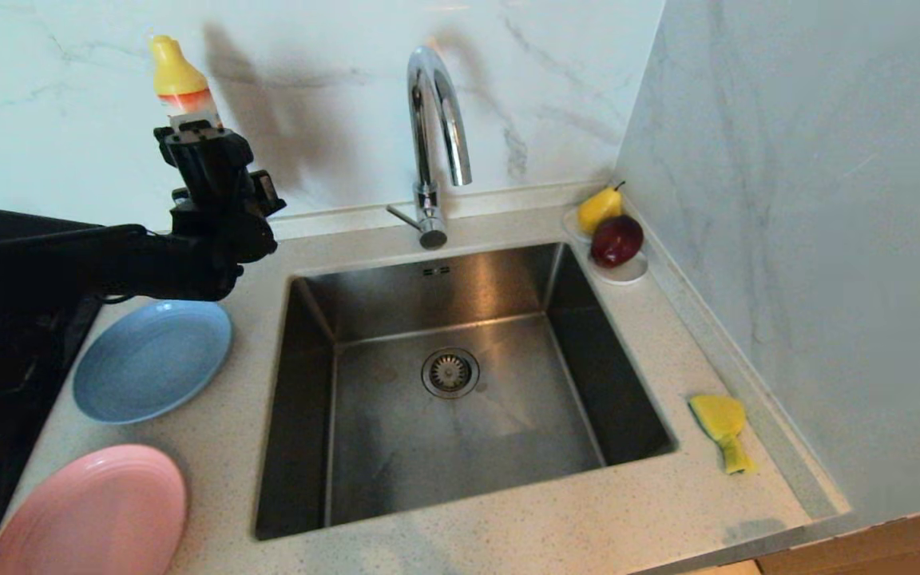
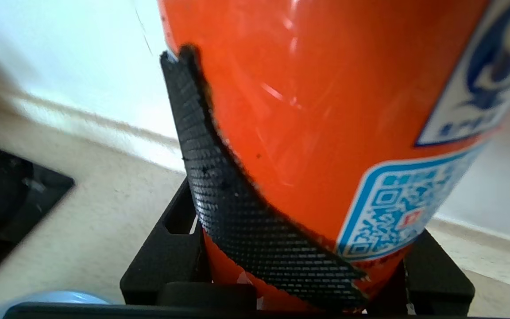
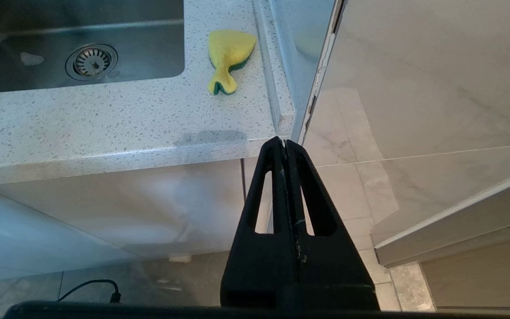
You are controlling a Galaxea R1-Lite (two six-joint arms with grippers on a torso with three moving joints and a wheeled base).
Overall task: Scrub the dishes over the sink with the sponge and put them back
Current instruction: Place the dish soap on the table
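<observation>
Left gripper (image 1: 192,128) is clamped on an orange-and-yellow bottle (image 1: 179,84), raised far left of the sink (image 1: 460,383). Right gripper (image 3: 285,144), fingers pressed together, hangs parked above counter (image 3: 104,128) height.

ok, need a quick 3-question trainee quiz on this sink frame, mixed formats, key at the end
1. True or false: the left end effector is shut on the sponge.
2. Multiple choice: where does the sponge lie? A) in the sink B) on the counter right of the sink C) on the pink plate
3. Fill in: the plate nearest the left end effector is the ____ plate.

Key
1. False: it holds an orange bottle with a yellow top, raised above the counter.
2. B
3. light-blue

The right end effector is shut and parked above counter height.
</observation>
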